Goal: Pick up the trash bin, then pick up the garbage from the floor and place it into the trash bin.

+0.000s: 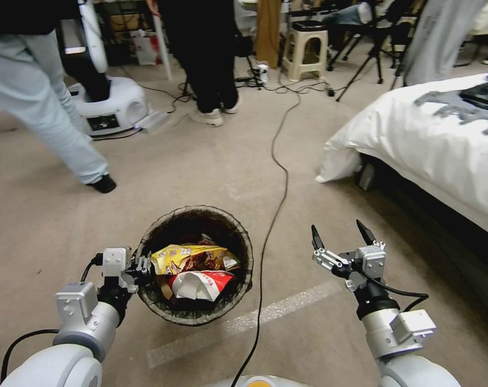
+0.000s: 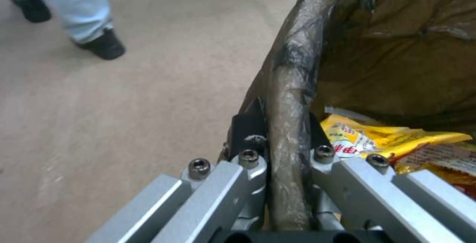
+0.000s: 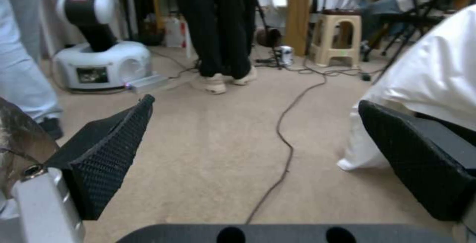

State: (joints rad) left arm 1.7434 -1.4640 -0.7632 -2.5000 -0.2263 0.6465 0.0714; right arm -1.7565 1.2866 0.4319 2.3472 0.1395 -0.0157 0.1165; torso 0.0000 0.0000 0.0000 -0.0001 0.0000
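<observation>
1. Your left gripper (image 1: 143, 267) is clamped on the near-left rim of the trash bin (image 1: 163, 228).
2. The bin hangs over the carpet, holding a yellow wrapper (image 1: 187, 257) and a crumpled red-and-white carton (image 1: 201, 283).
3. Your right gripper (image 1: 341, 236) hovers beside it, fingers apart, empty.

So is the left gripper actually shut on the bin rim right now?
Yes, shut. The left gripper has a finger on each side of the trash bin rim, pressing the bag-covered edge.
</observation>
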